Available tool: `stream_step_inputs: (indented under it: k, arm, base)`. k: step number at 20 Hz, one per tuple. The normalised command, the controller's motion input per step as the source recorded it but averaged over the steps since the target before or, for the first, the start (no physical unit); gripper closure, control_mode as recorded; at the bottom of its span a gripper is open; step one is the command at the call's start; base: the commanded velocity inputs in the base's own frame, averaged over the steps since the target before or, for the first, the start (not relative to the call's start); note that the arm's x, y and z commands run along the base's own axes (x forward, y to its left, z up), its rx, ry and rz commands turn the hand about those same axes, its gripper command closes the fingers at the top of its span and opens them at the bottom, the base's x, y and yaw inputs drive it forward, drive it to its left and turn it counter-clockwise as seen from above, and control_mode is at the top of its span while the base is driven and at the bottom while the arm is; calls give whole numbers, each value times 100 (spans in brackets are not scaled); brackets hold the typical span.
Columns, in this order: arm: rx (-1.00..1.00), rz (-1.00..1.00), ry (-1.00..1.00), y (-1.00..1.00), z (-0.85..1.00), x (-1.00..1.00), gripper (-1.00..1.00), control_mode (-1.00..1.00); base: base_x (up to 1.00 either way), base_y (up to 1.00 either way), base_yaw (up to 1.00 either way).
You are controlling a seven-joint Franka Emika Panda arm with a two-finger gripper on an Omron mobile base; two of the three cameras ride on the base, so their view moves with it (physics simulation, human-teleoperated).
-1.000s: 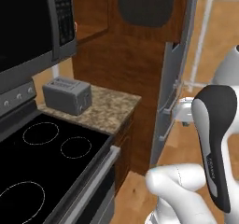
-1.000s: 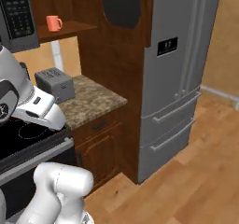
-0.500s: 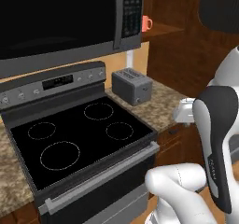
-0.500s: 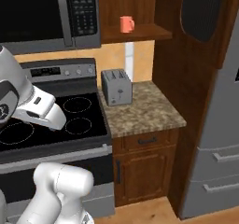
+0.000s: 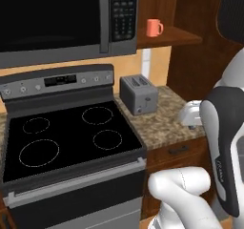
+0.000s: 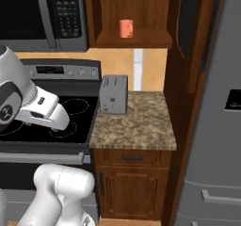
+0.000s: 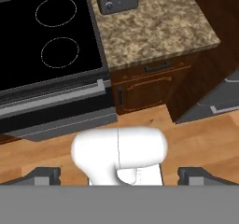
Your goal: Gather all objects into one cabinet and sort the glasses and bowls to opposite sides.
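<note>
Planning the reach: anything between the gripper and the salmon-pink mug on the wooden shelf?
Nothing blocks the salmon-pink mug: it stands alone in the open-fronted shelf nook. The toaster sits lower, on the counter. The open gripper hangs low, facing the floor.

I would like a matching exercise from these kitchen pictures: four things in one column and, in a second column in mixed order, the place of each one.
Things:
1. salmon-pink mug
2. toaster
3. microwave
4. fridge

Places:
A. on the granite counter, beside the stove
B. to the right of the counter, as the right base view shows it
C. on the wooden shelf above the counter
D. mounted above the stove

Right pairs: 1-C, 2-A, 3-D, 4-B
</note>
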Motion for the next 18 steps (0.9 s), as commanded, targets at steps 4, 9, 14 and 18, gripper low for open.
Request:
stream_step_inputs:
  k: [4,9,14,18]
  arm:
    - [0,0,0,0,0,0,-100,100]
    - [0,0,0,0,0,0,-100,100]
    - [0,0,0,0,0,0,-100,100]
    - [0,0,0,0,0,0,-100,100]
  base:
    - [43,-48,26]
    - [49,-30,32]
    - [57,-34,17]
    - [35,-47,5]
